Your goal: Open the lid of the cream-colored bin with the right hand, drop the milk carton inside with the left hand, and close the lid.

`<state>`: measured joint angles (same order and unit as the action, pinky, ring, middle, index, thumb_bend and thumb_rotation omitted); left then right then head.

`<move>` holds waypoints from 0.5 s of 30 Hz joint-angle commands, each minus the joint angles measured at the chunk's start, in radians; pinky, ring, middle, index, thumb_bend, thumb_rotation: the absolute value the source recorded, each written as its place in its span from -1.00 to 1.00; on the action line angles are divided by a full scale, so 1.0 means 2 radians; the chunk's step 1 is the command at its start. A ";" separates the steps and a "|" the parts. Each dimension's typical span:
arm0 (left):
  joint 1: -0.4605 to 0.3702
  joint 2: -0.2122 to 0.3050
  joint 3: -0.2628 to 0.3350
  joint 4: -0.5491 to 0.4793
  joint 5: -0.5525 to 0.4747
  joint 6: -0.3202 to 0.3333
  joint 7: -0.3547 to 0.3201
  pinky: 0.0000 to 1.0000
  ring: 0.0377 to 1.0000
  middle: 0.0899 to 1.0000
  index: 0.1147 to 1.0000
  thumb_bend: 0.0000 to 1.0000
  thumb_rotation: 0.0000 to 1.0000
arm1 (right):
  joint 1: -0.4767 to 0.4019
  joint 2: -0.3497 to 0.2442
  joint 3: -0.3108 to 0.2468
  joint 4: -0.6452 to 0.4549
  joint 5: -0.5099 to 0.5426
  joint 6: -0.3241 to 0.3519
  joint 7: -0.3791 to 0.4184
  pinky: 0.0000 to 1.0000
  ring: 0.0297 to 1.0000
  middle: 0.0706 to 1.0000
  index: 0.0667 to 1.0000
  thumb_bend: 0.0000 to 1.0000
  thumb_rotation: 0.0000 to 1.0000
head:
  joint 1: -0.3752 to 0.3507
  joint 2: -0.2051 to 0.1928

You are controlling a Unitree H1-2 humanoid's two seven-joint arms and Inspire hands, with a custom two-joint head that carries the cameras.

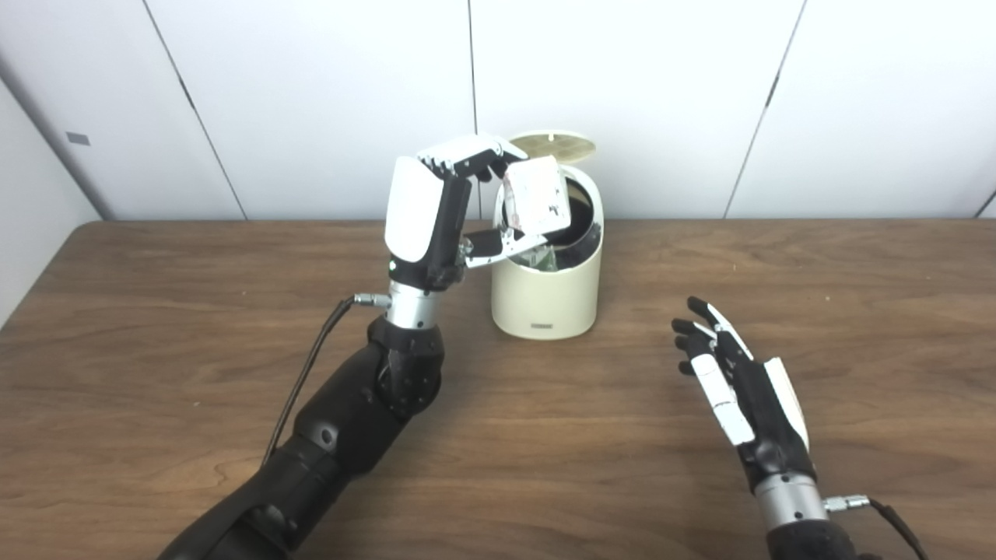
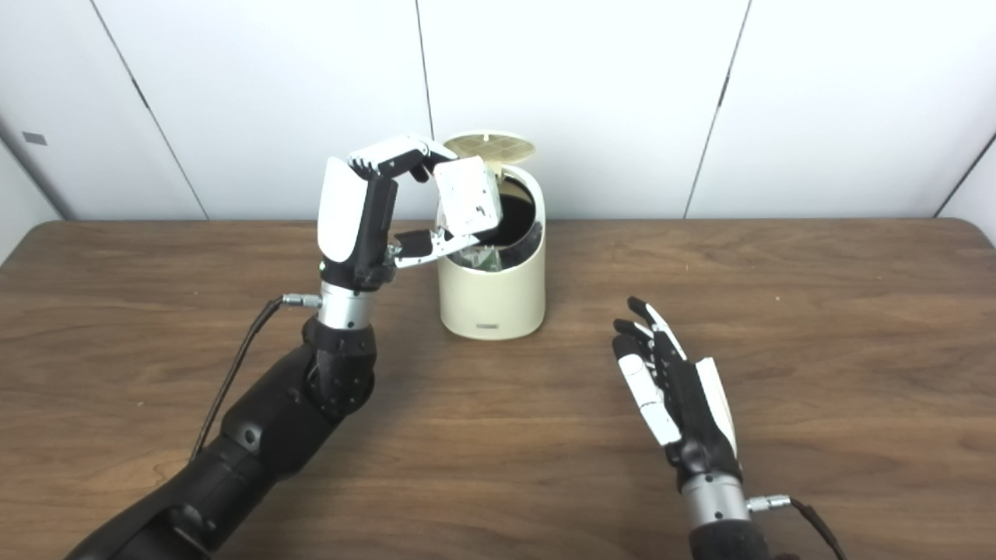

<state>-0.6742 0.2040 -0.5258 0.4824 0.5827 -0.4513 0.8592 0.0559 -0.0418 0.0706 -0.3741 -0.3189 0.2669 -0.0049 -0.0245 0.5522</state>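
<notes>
Two of three steps nearly done: round lid (image 1: 554, 145) of cream-colored cylindrical bin (image 1: 546, 294) raised, white milk carton (image 1: 535, 196) pinched by left robot hand (image 1: 455, 206) over its mouth, right robot hand (image 1: 735, 381) open above wooden surface (image 1: 156, 327) beside it, release and closing left.

1. The left hand (image 1: 436, 214) is showing a white back shell over black fingers.
2. The right hand (image 2: 673, 389) is wearing white plates, a silver wrist and a black cable.
</notes>
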 commanded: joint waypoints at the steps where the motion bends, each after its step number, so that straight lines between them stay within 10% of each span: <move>1: -0.034 0.003 0.002 -0.003 -0.008 -0.009 0.021 -0.26 -0.15 -0.09 -0.25 -0.05 -1.00 | -0.005 0.005 0.000 -0.015 -0.001 -0.013 -0.006 0.45 0.60 0.62 0.80 -0.13 0.93 | -0.001 0.000; 15: -0.047 -0.006 0.008 0.040 -0.041 -0.009 0.016 -0.24 -0.15 -0.07 -0.21 -0.04 -1.00 | -0.004 0.009 0.003 -0.019 -0.005 -0.009 -0.006 0.41 0.56 0.61 0.81 -0.09 0.95 | -0.006 -0.002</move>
<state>-0.7088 0.1897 -0.5235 0.5761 0.5082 -0.4526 0.8803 0.0605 -0.0323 0.0737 -0.3758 -0.3229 0.2671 -0.0050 -0.0353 0.5507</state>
